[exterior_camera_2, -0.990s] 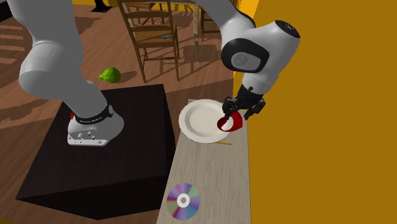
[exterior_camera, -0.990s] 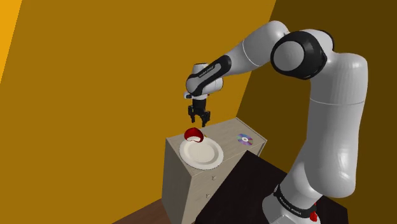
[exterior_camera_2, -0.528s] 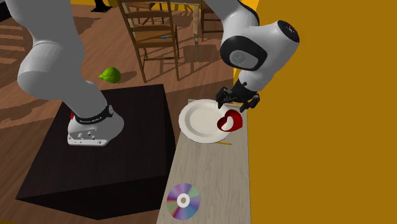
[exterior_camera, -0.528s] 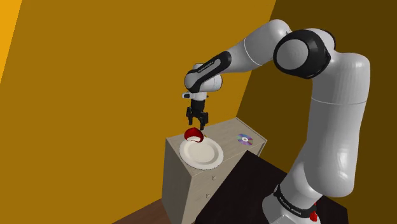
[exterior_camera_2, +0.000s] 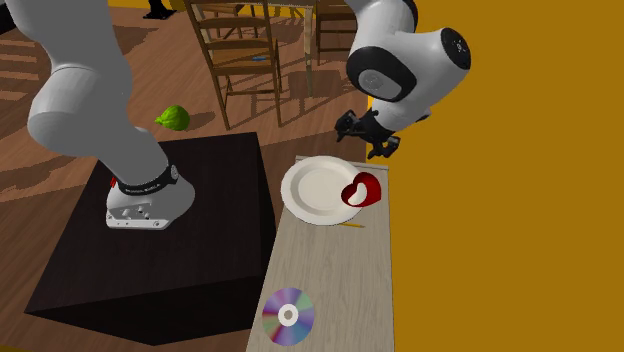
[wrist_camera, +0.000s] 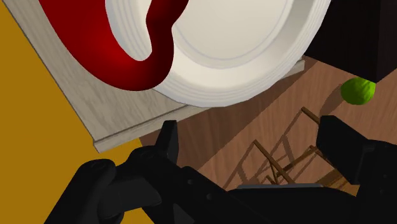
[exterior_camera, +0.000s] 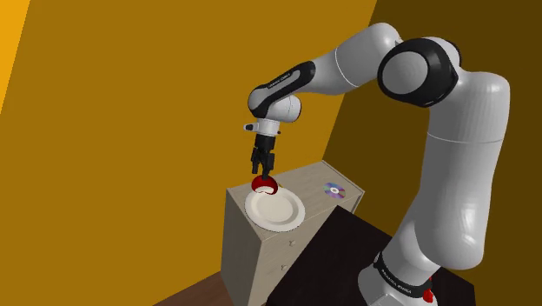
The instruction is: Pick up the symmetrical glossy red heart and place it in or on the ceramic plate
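Observation:
The glossy red heart point(exterior_camera: 264, 184) lies on the rim of the white plate point(exterior_camera: 283, 214), on the side nearest the orange wall. From the second exterior view the heart point(exterior_camera_2: 362, 190) overlaps the plate's point(exterior_camera_2: 310, 190) edge and partly rests on the cabinet top. My black gripper point(exterior_camera: 263, 164) hangs a short way above and to one side of the heart, open, holding nothing. It also appears under the white wrist point(exterior_camera_2: 365, 135), well apart from the heart. In the wrist view the fingers point(wrist_camera: 167, 137) stand wide apart, with the heart point(wrist_camera: 121, 44) and plate point(wrist_camera: 254, 38) beyond them.
The plate sits on a pale wooden cabinet point(exterior_camera: 261, 252) against the orange wall. A shiny disc point(exterior_camera_2: 288, 316) lies further along its top. My black stand point(exterior_camera_2: 170, 240) is beside the cabinet. Wooden chairs point(exterior_camera_2: 240, 50) and a green ball-like thing point(exterior_camera_2: 173, 118) are on the floor.
The gripper has moved sideways from the heart, away from the disc, with its fingers apart. The heart has stayed where it lay on the plate's rim.

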`<state>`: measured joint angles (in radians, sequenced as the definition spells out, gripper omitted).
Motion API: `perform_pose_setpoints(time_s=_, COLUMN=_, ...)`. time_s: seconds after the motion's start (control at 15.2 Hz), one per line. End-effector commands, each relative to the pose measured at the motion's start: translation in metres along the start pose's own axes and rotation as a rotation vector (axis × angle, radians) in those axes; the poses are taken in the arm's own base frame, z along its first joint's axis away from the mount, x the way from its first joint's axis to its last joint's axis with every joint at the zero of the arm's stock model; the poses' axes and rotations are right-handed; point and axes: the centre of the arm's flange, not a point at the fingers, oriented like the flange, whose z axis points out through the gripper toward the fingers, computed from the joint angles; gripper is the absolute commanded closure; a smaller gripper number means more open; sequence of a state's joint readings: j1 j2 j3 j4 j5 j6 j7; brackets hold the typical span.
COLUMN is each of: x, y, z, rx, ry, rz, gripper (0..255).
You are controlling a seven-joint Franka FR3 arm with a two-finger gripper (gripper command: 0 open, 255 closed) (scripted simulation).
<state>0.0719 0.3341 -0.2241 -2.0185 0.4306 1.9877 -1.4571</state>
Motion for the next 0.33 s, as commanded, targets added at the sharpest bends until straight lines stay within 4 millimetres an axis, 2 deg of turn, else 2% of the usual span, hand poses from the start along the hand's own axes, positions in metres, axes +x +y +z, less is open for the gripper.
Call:
perform_pose_setpoints(time_s=0.0, x=-0.007, y=0.048, z=0.003, rx=0.083, ry=-0.018, rz=0.039, gripper=0)
perform_pose_setpoints(time_s=0.26, x=-0.020, y=0.114, z=0.015, rx=0.182, ry=-0.030, rz=0.101, gripper=0)
